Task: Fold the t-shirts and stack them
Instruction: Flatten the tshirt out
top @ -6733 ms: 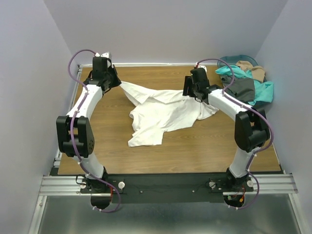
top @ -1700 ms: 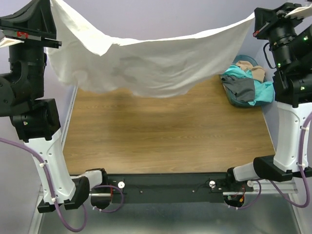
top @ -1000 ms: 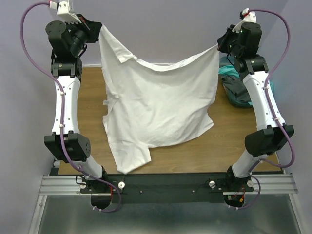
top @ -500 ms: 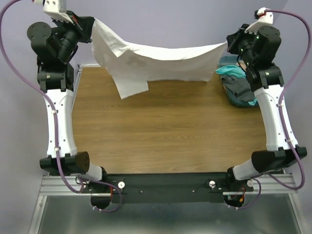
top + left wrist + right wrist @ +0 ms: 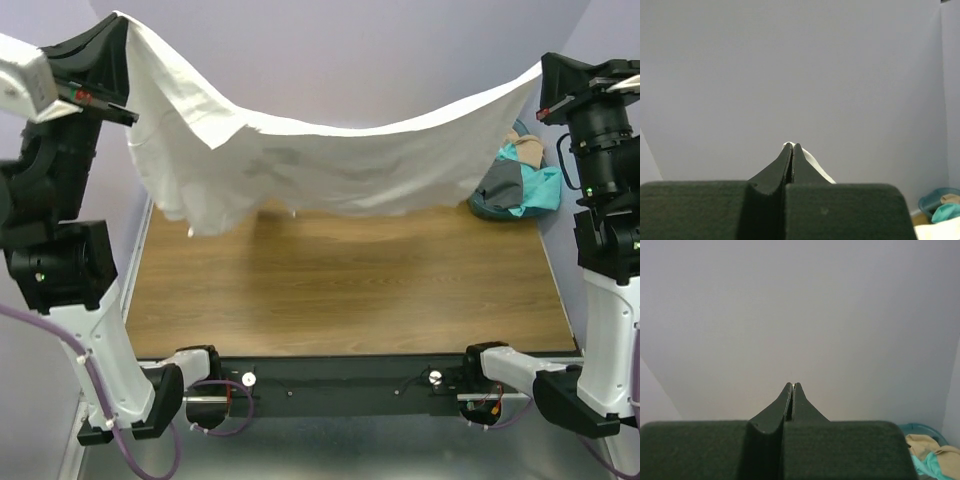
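Observation:
A large white t-shirt (image 5: pixel 330 170) hangs stretched in the air above the wooden table (image 5: pixel 340 300), sagging in the middle. My left gripper (image 5: pixel 122 22) is shut on its upper left corner, my right gripper (image 5: pixel 543 72) on its upper right corner. In the left wrist view the left gripper (image 5: pixel 792 145) is pinched together, with white cloth (image 5: pixel 812 162) showing at the tips. In the right wrist view the right gripper (image 5: pixel 792 384) is pressed together with only a pale sliver between the jaws. A teal t-shirt (image 5: pixel 540 188), a dark grey one (image 5: pixel 500 180) and a tan one (image 5: pixel 530 148) lie heaped at the back right.
The heap sits in a round teal basket (image 5: pixel 517 127) at the table's back right corner, also seen low right as the basket (image 5: pixel 920 429) in the right wrist view. Lilac walls close in the back and sides. Both arm bases stand at the near edge.
Both arms have risen and swung nearer the camera and further apart. The white t-shirt is pulled wider between them and hangs higher over the table.

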`<state>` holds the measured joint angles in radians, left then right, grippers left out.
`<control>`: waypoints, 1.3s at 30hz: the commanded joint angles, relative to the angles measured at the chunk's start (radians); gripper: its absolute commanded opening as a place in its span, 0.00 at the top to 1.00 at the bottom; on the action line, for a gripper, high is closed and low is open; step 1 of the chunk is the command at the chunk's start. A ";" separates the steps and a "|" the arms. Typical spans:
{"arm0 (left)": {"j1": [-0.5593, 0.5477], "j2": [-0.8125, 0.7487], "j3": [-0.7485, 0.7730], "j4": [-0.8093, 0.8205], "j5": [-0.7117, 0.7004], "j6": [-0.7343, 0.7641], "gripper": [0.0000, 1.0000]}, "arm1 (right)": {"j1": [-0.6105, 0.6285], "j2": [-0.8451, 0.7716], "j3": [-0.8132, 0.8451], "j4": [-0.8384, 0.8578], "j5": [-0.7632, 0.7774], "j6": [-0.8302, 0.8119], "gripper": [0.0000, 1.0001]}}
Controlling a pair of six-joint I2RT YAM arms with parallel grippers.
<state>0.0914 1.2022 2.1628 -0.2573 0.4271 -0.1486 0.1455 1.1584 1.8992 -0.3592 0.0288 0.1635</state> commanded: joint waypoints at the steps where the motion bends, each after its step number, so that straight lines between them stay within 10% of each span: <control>1: 0.002 -0.004 0.028 0.062 0.008 -0.014 1.00 | -0.001 0.006 0.024 0.005 0.011 0.004 1.00; 9: 0.001 0.135 -0.125 0.239 0.179 -0.196 1.00 | -0.001 0.081 -0.067 0.008 0.132 0.024 1.00; 17: -0.013 0.647 -0.124 0.195 0.217 -0.220 0.99 | -0.017 0.427 -0.258 0.130 0.178 0.001 0.99; 20: -0.025 0.917 0.049 0.109 0.211 -0.198 0.49 | -0.029 0.645 -0.221 0.146 0.178 0.016 0.99; 23: -0.042 1.072 0.213 0.035 0.182 -0.177 0.04 | -0.040 0.830 -0.103 0.144 0.158 0.016 0.72; 24: -0.044 1.082 0.206 0.033 0.173 -0.177 0.03 | -0.041 0.859 -0.088 0.144 0.129 0.008 0.41; 28: -0.047 0.981 0.037 0.009 0.113 -0.172 0.03 | -0.043 0.929 -0.048 0.141 0.022 -0.005 0.07; 39: -0.064 0.715 -0.507 -0.229 -0.161 -0.117 0.03 | 0.026 0.793 -0.348 0.140 -0.207 -0.007 0.04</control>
<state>0.0296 1.9232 1.7691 -0.3584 0.4023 -0.2924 0.1272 1.9976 1.6524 -0.2169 -0.0650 0.1577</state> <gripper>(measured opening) 0.968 0.957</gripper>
